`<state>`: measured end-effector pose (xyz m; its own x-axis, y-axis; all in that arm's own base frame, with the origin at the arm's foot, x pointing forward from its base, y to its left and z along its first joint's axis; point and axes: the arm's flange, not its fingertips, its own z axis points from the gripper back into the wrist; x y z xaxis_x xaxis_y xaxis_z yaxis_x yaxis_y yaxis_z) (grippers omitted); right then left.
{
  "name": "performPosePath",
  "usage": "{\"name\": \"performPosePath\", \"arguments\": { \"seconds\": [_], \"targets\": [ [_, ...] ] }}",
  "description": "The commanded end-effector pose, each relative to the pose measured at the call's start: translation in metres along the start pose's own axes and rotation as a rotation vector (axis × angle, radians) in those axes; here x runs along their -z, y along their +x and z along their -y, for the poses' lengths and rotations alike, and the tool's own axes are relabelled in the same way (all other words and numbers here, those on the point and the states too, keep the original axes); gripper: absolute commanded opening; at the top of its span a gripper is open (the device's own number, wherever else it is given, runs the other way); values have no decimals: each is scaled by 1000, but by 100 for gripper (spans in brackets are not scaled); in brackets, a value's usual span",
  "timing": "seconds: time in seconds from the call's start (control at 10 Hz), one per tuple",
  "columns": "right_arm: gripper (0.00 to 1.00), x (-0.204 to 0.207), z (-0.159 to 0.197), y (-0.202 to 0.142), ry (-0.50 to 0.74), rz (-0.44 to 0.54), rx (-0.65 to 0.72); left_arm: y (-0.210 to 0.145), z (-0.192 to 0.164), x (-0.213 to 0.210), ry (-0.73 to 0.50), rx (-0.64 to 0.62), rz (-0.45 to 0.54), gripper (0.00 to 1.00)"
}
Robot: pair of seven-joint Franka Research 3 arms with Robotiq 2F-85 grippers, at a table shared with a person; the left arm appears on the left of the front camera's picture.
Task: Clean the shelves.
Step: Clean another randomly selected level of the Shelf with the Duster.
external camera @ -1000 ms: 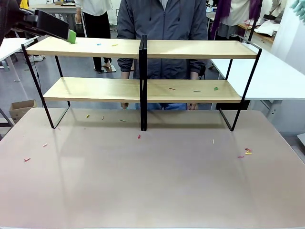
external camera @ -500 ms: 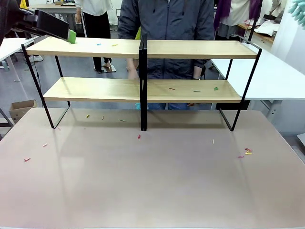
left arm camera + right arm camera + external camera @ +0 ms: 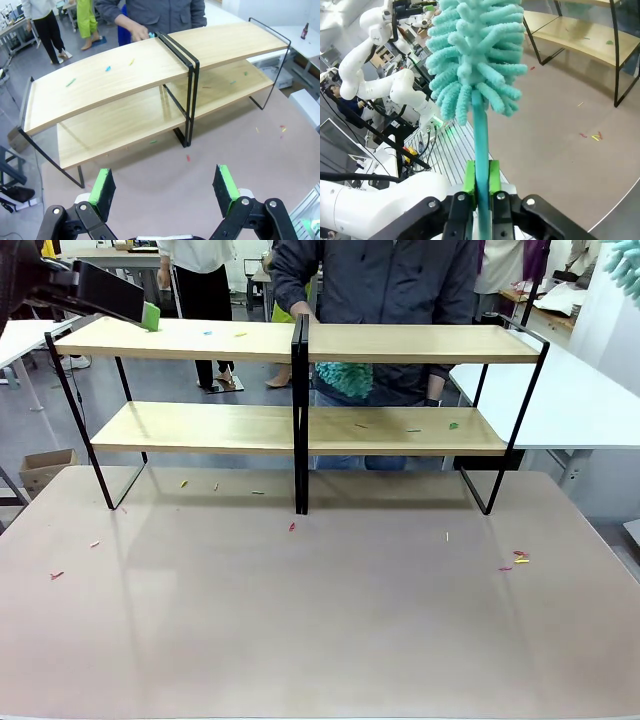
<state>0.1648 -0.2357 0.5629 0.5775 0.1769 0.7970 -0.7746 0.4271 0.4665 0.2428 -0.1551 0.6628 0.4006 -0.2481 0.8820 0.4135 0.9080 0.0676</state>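
Currently the shelves (image 3: 300,420) stand at the table's (image 3: 320,620) 12 o'clock side. Their long axis runs from 9 to 3 o'clock, and the open front faces 6. Coloured scraps (image 3: 410,428) lie on the boards. The left gripper (image 3: 165,184) hangs near the upper board's 9 o'clock end, fingers spread wide and empty. The right gripper (image 3: 481,177) is clamped on the handle of a teal duster (image 3: 475,55), its fluffy head pointing to 12 o'clock in the right wrist view.

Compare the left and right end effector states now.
The black, green-padded left end effector is open and empty; the right end effector is shut on the handle of a teal fluffy duster. The left faces the light wooden, black-framed shelves close up; the right sees them farther off. Both have green pads.
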Motion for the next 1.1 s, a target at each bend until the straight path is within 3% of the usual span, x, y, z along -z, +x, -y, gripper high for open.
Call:
{"name": "performPosePath", "arguments": {
  "seconds": [0.0,0.2,0.5,0.6,0.7,0.8,0.9,1.0],
  "targets": [
    [12,0,0,0,1,0,0,-2,-1,2,-2,-2,5,100],
    [12,46,-40,7,-32,-171,-187,-2,-1,2,-2,-2,5,100],
    [12,135,-118,34,-34,-321,-491,-2,-1,2,-2,-2,5,100],
    [12,127,-117,29,-177,-378,-440,-2,-1,2,-2,-2,5,100],
    [12,111,-100,37,-8,-327,-372,-2,-1,2,-2,-2,5,100],
    [12,103,-93,29,-30,-284,-325,-2,-1,2,-2,-2,5,100],
    [12,120,-97,35,-120,-301,-321,-2,-1,2,-2,-2,5,100],
    [12,129,-105,43,-114,-325,-373,-2,-1,2,-2,-2,5,100]
  ]
}}
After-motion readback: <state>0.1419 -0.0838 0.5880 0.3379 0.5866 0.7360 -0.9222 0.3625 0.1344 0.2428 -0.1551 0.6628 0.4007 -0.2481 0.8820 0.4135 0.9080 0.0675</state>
